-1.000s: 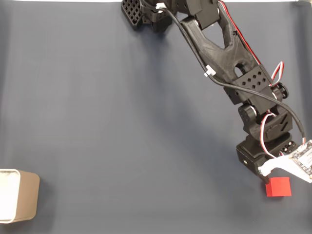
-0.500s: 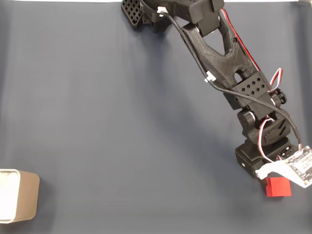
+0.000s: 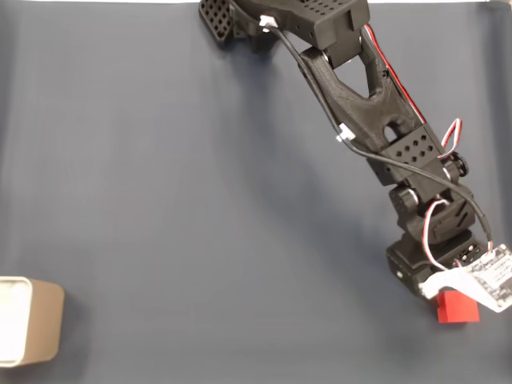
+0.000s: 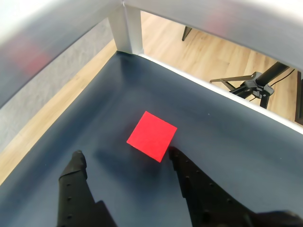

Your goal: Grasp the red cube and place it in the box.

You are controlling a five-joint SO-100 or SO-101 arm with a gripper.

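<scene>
Over the last second I've come down over the cube (image 4: 152, 135), my gripper (image 4: 127, 155) spread wide and empty, so it now sits just ahead between my fingertips, almost touching the right one, and closing comes soon.

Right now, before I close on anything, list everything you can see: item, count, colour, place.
red cube: one, bright red, on the mat just ahead of the open fingers in the wrist view; lower right in the fixed view.
box: one, beige with white interior, lower left edge of the fixed view.
mat: one, dark blue-grey, covering the table.
tripod: one, black, on the wooden floor beyond the table.
arm: one, black, reaching from top centre to lower right.
gripper: one, black, open, cube not yet between the tips.
</scene>
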